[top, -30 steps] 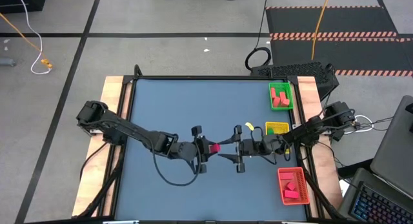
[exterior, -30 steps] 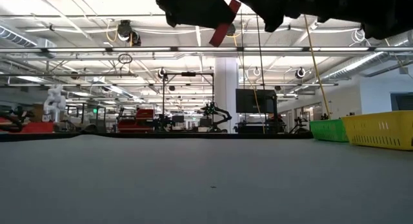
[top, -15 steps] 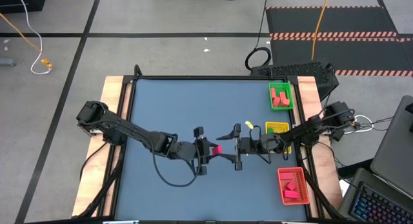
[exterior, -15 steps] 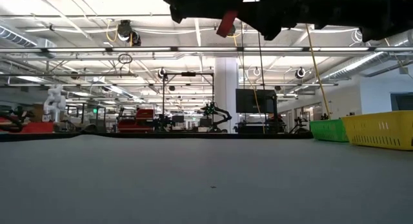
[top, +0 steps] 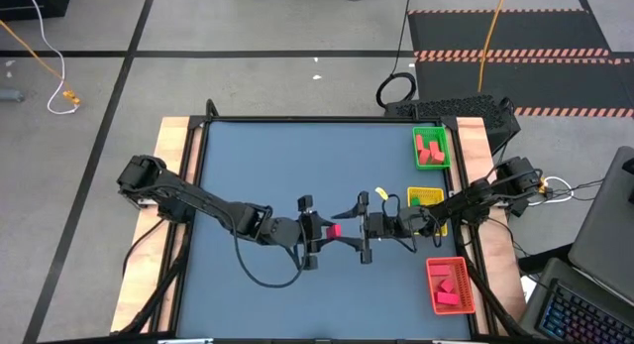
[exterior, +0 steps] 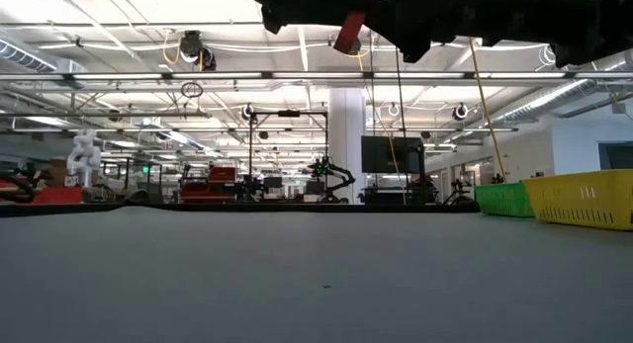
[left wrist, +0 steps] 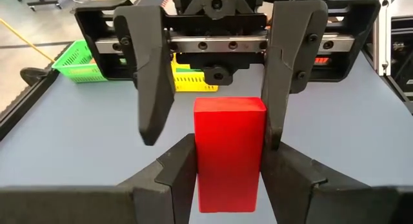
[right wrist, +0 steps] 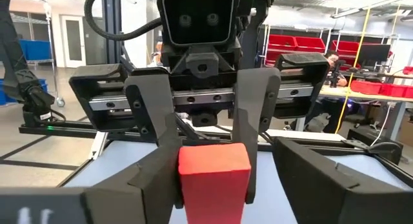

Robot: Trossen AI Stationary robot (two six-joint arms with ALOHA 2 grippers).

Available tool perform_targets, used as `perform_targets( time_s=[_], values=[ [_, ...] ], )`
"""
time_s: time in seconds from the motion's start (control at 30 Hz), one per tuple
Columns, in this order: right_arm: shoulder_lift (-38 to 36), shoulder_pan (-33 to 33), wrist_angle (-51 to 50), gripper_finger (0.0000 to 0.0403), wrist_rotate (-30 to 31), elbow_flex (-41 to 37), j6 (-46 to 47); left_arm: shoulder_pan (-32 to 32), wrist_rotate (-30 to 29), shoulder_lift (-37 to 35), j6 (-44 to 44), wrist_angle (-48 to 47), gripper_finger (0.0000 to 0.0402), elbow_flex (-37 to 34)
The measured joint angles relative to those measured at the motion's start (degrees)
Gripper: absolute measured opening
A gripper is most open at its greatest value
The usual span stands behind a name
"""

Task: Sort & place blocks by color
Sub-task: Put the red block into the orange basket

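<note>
A smooth, matte red cuboid block [left wrist: 230,153] hangs above the middle of the blue-grey tabletop [top: 258,166], its long axis roughly upright between the two grippers. The left gripper [top: 315,230] has its dark fingers [left wrist: 177,175] clamped on the block's sides. The right gripper [top: 357,235] faces it, its fingers [left wrist: 151,82] spread wider than the block, one close beside it. No readable writing.
</note>
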Motion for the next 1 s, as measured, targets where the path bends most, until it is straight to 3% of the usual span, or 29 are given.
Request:
perform_targets(
  time_s=[0.43,1.0],
  values=[
    [0.0,0.0,-0.6,0.0128,-1.1,0.0,-1.0,0.4,0.0,0.0,-0.6,-0.2,0.0157,0.0],
    [0.0,-0.2,-4.3,0.0128,-0.6,0.1,-0.9,1.4,-2.2,-0.3,-3.4,-6.2,0.0160,0.1]
  ],
)
